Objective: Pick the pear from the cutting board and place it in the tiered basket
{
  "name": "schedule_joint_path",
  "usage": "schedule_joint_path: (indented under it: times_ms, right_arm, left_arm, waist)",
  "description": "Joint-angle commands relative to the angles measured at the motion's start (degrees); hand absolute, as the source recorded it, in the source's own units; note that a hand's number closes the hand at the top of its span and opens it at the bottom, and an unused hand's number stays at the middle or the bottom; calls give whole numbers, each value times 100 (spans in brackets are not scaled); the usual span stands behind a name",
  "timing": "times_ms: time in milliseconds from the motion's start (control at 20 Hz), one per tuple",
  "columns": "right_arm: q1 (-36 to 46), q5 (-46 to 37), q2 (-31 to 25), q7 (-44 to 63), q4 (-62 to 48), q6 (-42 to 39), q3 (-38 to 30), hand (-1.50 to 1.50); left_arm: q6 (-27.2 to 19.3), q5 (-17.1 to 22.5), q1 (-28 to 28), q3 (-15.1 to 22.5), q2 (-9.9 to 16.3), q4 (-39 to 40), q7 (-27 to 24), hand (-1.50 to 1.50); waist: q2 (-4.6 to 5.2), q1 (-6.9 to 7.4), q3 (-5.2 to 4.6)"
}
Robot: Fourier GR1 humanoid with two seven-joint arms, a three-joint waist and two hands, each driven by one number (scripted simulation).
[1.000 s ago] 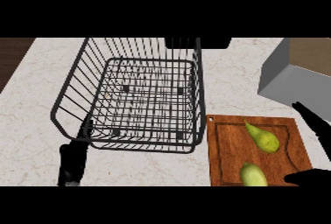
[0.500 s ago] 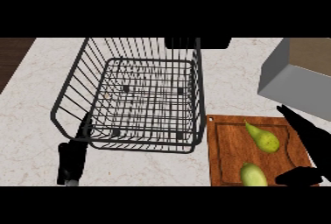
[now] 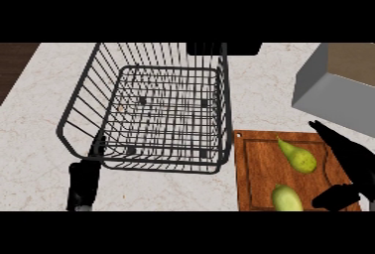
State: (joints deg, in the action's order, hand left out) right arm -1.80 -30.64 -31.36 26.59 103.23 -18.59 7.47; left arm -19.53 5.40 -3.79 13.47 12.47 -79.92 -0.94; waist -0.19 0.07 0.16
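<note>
Overhead, the counter (image 3: 44, 124) lay pale and marbled, with a bare strip between the wire basket (image 3: 157, 116) and the cutting board (image 3: 256, 168). The board sat at the lower right, its left edge just beside the basket's right wall and its near edge cut off at the bottom of the view. A grey box (image 3: 333, 94) stood beyond the board at the right edge.

The pear (image 3: 296, 155) lay on the board's upper middle, stem end pointing up and left, tilted. A second green fruit (image 3: 286, 198) rested nearer me on the same board, apart from the pear.

My right hand (image 3: 350, 158) hung over the board's right side, fingers straight and spread wide from the thumb (image 3: 336, 197), holding nothing; the pear sat just left of the fingers, and whether they touched it I could not tell. My left hand (image 3: 82, 186) rested low beside the basket's near left corner, fingers relaxed, gripping nothing.
</note>
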Motion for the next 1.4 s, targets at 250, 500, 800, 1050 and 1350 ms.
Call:
schedule_joint_path:
  times_ms: [250,500,800,1050,1350]
  right_arm:
    - [189,-383,311,-276,-588,-444,-204,-150]
    - [168,-505,563,-405,-806,-508,-362,-150]
    - [606,-621,735,-667,-1424,-707,-569,-150]
    - [677,-1098,1011,-1120,-2022,-184,-412,150]
    - [677,-1470,1039,-1675,-2139,102,-265,150]
  left_arm:
    - [232,-78,-24,-294,-60,-235,360,0]
    - [333,-289,-240,-295,-160,-119,139,0]
    - [547,-358,143,-646,-229,422,-102,0]
    - [378,-595,-356,-366,-448,-140,154,0]
    - [722,-403,276,-820,-340,349,255,0]
  waist:
    - [16,-1,-16]
    - [16,-2,-16]
    - [21,-1,-17]
    - [20,14,-15]
    - [22,-5,-16]
